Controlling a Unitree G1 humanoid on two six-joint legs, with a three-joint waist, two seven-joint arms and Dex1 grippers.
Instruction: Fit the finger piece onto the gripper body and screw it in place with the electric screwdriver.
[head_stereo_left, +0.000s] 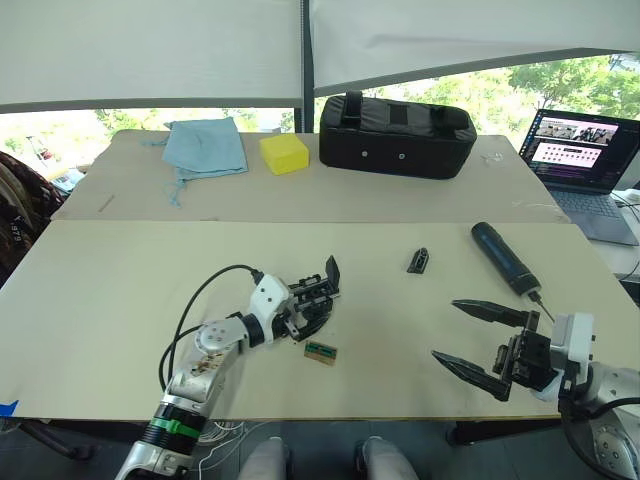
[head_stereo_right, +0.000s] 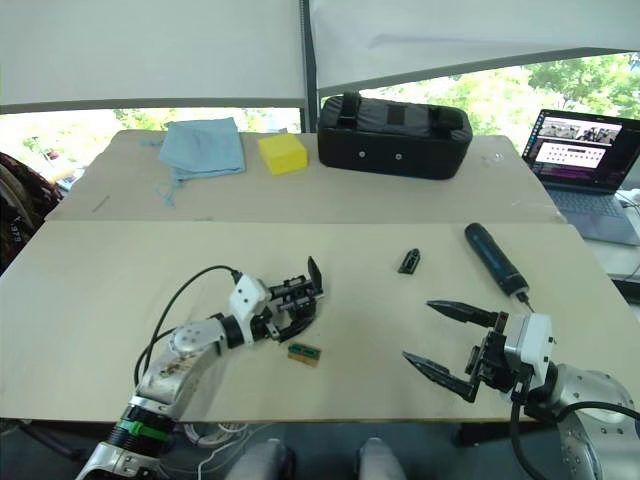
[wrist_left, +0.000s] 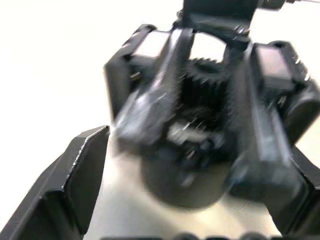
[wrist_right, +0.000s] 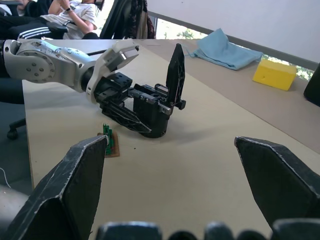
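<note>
Lower right of the head view: right gripper (head_stereo_left: 478, 336), white-and-black, fingers spread wide, nothing between them, hovering over bare table. Lower centre-left: left gripper (head_stereo_left: 305, 310), fingers closed around the gripper body (wrist_right: 150, 107), a small black mechanical block on a round base with one black pointed finger standing upright. Just beside it, nearer the table's front edge, a small green-and-brown rectangular block (head_stereo_left: 320, 351) lies flat, apart from the body. Mid-frame, right of centre: the finger piece (head_stereo_left: 419, 260), small black tapered plastic, lies loose on the pale wooden table (head_stereo_left: 120, 300), clear path to it. Right of that, the electric screwdriver (head_stereo_left: 505, 257), a dark pen-shaped cylinder, lies with its metal bit pointing toward the right gripper. Further back, on the rear table: light blue cloth (head_stereo_left: 206, 147), yellow foam block (head_stereo_left: 284, 153), big black zipped bag (head_stereo_left: 397, 135). Far right edge: open laptop (head_stereo_left: 585, 155).
</note>
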